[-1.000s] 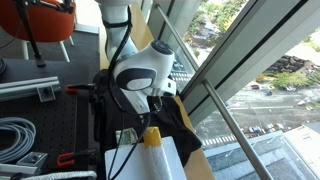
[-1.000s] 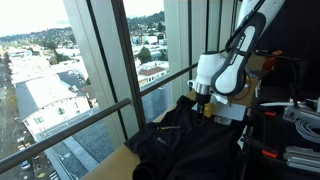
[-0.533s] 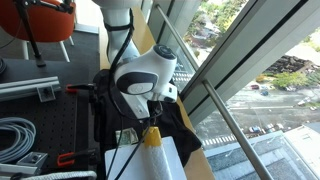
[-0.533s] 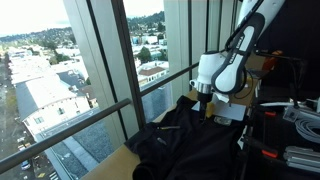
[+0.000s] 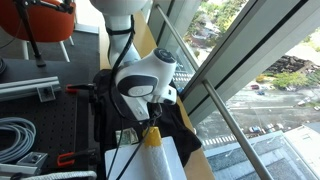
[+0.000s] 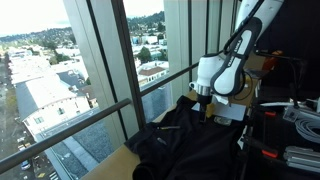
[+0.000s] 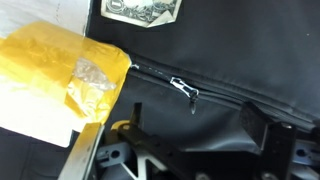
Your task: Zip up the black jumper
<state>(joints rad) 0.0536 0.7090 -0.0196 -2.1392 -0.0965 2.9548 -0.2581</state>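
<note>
The black jumper [image 7: 240,50] lies rumpled on the bench by the window, and it shows in both exterior views [image 5: 176,124] [image 6: 190,146]. In the wrist view its zip runs from left to right, with the small pale zip pull [image 7: 184,88] hanging just beyond my fingertips. My gripper [image 7: 197,125] is open, with both dark fingers spread just above the cloth on either side of the pull, holding nothing. In the exterior views the gripper [image 5: 155,106] [image 6: 203,101] points down over the jumper's end nearest the arm.
The yellow-taped end of a white roll lies on white paper [image 5: 150,160] right beside the zip. A dollar bill [image 7: 143,9] sits on the jumper. The window glass and rail [image 5: 215,100] border one side, and a black perforated board [image 5: 45,125] with cables the other.
The wrist has shifted slightly over the jumper. The jumper and the white roll have not moved.
</note>
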